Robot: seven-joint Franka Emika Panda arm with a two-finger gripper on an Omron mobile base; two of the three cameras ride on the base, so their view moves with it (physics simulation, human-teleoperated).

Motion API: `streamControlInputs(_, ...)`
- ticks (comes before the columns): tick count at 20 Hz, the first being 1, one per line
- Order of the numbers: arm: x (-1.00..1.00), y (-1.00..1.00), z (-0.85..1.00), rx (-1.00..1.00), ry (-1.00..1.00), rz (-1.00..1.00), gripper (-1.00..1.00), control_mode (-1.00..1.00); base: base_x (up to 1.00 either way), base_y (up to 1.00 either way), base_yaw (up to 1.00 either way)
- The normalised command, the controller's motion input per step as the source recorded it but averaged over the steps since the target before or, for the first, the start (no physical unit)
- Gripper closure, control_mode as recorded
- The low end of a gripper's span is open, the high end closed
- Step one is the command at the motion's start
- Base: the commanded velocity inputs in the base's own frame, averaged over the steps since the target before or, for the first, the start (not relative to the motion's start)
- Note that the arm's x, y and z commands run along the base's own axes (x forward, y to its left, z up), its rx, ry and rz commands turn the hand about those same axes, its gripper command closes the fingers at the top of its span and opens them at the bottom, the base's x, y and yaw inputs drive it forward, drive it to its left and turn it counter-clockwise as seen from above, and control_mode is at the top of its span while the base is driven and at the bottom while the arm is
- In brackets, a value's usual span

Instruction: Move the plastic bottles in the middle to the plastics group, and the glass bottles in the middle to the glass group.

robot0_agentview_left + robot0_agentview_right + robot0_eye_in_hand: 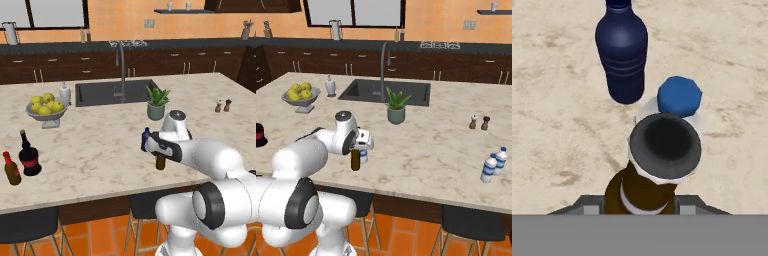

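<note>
fingers (640, 209): straddling the olive-brown glass bottle (657, 160) low at its neck, whether closed on it cannot be told | pale blue-capped bottle (679, 96) just beside, dark blue bottle (622, 50) near, mid-worktop (100, 145) | risk: lifting or closing off-centre could topple the crowded neighbours
</note>
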Motion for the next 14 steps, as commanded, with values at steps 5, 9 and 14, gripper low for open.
streamControlInputs(5, -0.88, 0.13, 0.33, 0.0, -0.07, 0.0, 1.0, -1.0, 0.0, 0.0, 0.0)
streamControlInputs(9, -0.63, 0.36, 0.44, 0.0, -0.04, 0.09, 1.0, -1.0, 0.0, 0.0, 0.0)
streamControlInputs(14, -0.34, 0.87, 0.29, 0.0, 0.0, 0.28, 1.0, -1.0, 0.0, 0.0, 0.0)
